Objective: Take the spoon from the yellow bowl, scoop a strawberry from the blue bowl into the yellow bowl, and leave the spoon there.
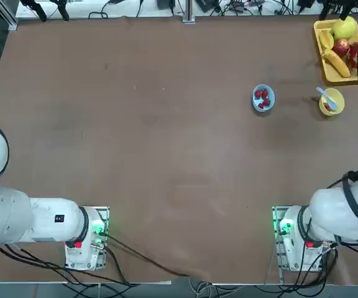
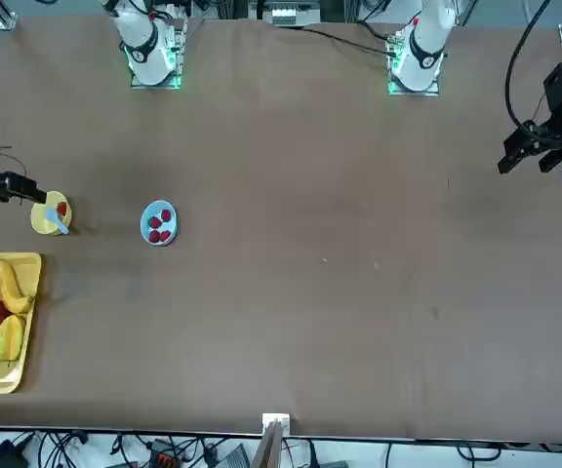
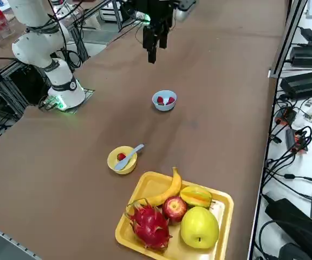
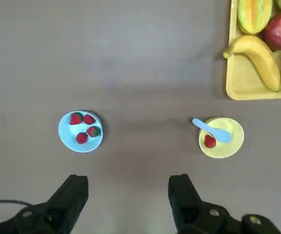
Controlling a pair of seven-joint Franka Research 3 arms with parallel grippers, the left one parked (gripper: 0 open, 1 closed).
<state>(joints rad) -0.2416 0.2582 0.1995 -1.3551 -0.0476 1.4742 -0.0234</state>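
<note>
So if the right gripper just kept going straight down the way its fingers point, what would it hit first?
Most likely bare table. The right gripper hangs open, fingers pointing down, and the wrist view shows brown tabletop between them. The blue bowl and the yellow bowl both lie off that line, though depth is hard to judge.

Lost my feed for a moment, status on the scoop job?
Right gripper open, empty, high above table. Spoon lies in yellow bowl beside one strawberry; blue bowl holds four. Nothing blocks the way.
</note>
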